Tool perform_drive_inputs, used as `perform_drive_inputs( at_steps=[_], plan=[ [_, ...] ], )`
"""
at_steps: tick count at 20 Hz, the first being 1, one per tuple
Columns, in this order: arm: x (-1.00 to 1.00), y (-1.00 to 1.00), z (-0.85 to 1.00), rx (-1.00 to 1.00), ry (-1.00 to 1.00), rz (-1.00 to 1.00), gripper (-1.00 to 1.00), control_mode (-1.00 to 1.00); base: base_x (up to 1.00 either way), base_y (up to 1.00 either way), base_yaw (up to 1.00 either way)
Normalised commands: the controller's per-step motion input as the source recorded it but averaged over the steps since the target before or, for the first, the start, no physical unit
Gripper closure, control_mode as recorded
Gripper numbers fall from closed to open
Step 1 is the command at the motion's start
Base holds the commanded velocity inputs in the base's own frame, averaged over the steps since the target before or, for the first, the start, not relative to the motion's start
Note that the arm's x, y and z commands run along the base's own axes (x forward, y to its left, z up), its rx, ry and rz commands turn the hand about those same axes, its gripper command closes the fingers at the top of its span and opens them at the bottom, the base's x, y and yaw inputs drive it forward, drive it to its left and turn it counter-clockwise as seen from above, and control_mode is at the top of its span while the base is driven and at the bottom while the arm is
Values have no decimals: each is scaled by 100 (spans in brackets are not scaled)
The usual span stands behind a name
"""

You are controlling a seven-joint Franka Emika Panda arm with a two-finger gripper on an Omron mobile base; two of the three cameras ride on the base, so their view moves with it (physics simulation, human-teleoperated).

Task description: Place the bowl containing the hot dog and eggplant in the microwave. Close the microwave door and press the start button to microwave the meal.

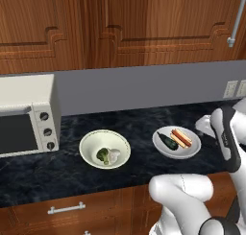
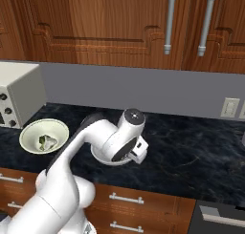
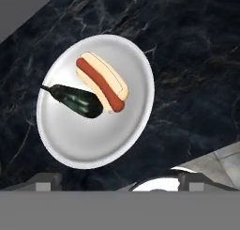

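Two bowls sit on a dark marble counter (image 1: 29, 181). The bowl (image 3: 93, 144) with the hot dog (image 3: 101, 83) and eggplant (image 3: 75, 101) rests to the right of a cream bowl (image 1: 104, 149) of broccoli. The gripper (image 3: 119, 180) hangs above it, jaws spread wide, holding nothing. Likely risk: a shallow rim pinch could tip the bowl and spill the food.

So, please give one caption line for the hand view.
Open gripper above the bowl holding the hot dog and eggplant on the dark counter.
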Motion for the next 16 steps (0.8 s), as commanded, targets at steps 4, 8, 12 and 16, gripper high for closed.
perform_drive_inputs(
  at_steps=[4, 8, 12, 16],
  plan=[
    [10, -29, -47, 30, 4, -15, -100, -100, 0, 0, 0],
    [32, 0, -39, 18, 5, -3, -100, -100, 0, 0, 0],
    [33, 0, -38, 8, 7, 0, -100, -100, 0, 0, 0],
    [24, 0, -37, 4, 5, 0, -100, -100, 0, 0, 0]
  ],
)
